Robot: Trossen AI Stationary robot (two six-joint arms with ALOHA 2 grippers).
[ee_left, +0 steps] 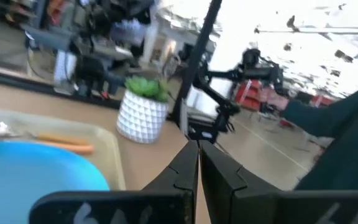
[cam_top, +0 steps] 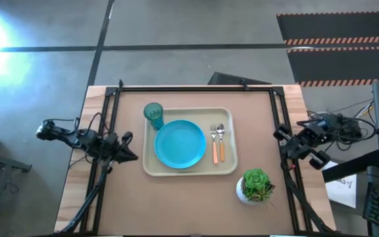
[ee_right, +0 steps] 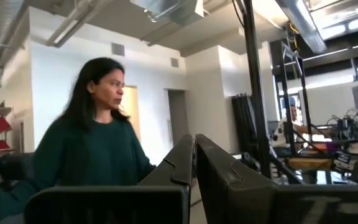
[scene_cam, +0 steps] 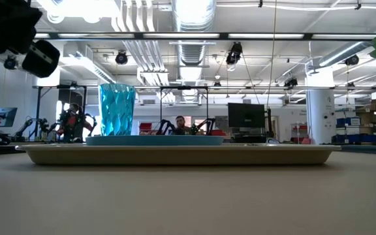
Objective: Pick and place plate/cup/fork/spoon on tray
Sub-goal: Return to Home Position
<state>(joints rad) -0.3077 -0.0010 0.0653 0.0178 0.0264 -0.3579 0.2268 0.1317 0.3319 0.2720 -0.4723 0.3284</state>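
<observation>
- I see the tray (cam_top: 189,168) in the middle of the surface (cam_top: 176,210), long side running left to right in the high view.
- The plate (cam_top: 179,144) lies flat on the tray, about centered, taking up roughly half its width.
- The cup (cam_top: 153,114) stands upright on the tray at its far left corner, just beside the plate's rim; in the low view the cup (scene_cam: 117,109) rises above the tray's edge (scene_cam: 175,154).
- The fork (cam_top: 214,143) and the spoon (cam_top: 221,143) lie side by side on the tray's right part, right of the plate, orange handles toward the near edge, metal ends toward the far edge. The fork is the one nearer the plate.
- A green plant in a white pot (cam_top: 256,186) stands on the surface off the tray's near right corner, apart from it.
- My left tool (cam_top: 129,155) is at the left edge of the surface, just off the tray's left side, clenched with nothing in it; its wrist view shows the two fingers (ee_left: 182,171) pressed together, pointing across the tray toward the plant.
- My right tool (ee_right: 194,162) is at the right edge of the surface, well away from the tray, fingers clenched and empty, aimed out into the room.
- A person in a dark green top (ee_right: 89,155) shows in the right wrist view, beyond the surface.
</observation>
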